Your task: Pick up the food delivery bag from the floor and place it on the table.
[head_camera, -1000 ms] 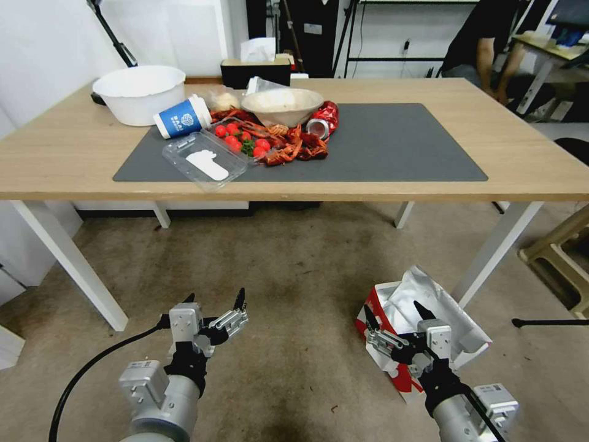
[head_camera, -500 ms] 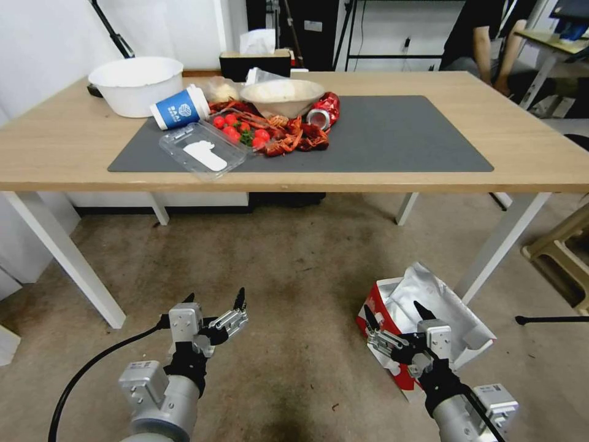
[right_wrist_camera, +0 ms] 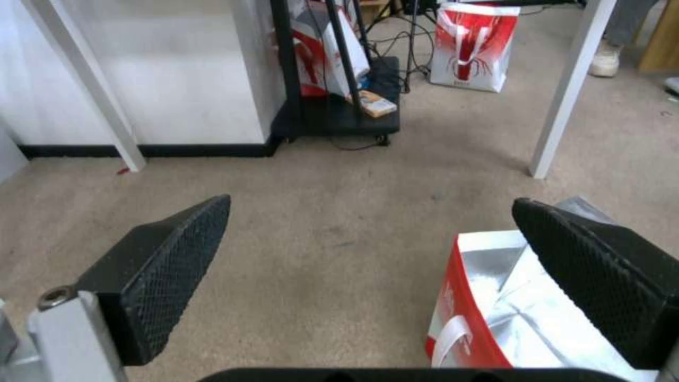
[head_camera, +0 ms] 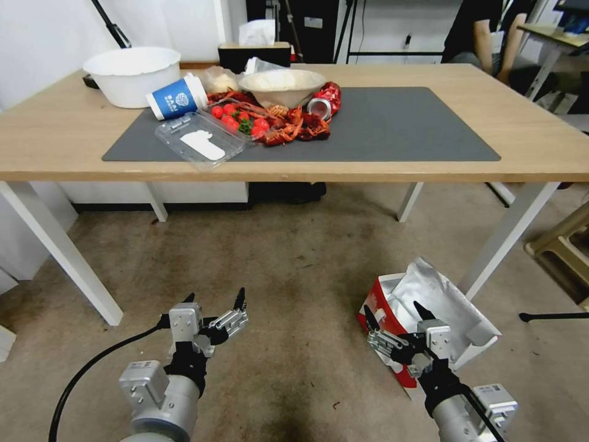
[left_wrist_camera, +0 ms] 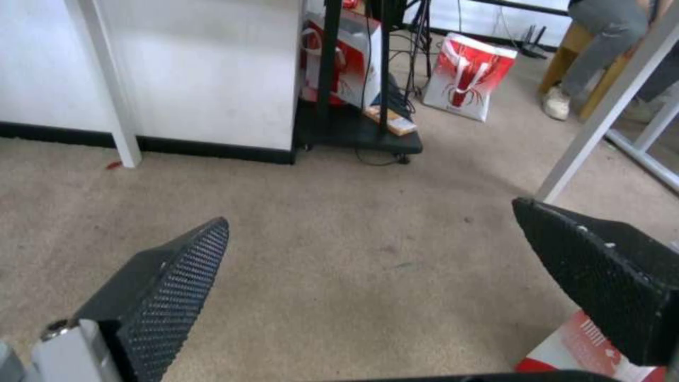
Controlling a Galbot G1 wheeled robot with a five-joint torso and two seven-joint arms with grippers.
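Observation:
The food delivery bag stands on the carpet at the right. It is red and white, with its silver foil lining open at the top. My right gripper hovers open just in front of its near left corner, holding nothing. In the right wrist view the bag lies under the right gripper, beside one finger. My left gripper hangs open over bare carpet at the left; in the left wrist view a corner of the bag shows beside the left gripper. The table stands ahead with a dark grey mat.
A white basin stands left of the mat; the mat's left half holds a blue cup, a clear box, a bowl, crawfish and a red can. A white table leg stands just behind the bag. A second red-and-white bag sits beyond the table.
The whole head picture has shifted: the table sits higher and nearer, and the bag lies a little farther right. Both arms keep the same pose, grippers open.

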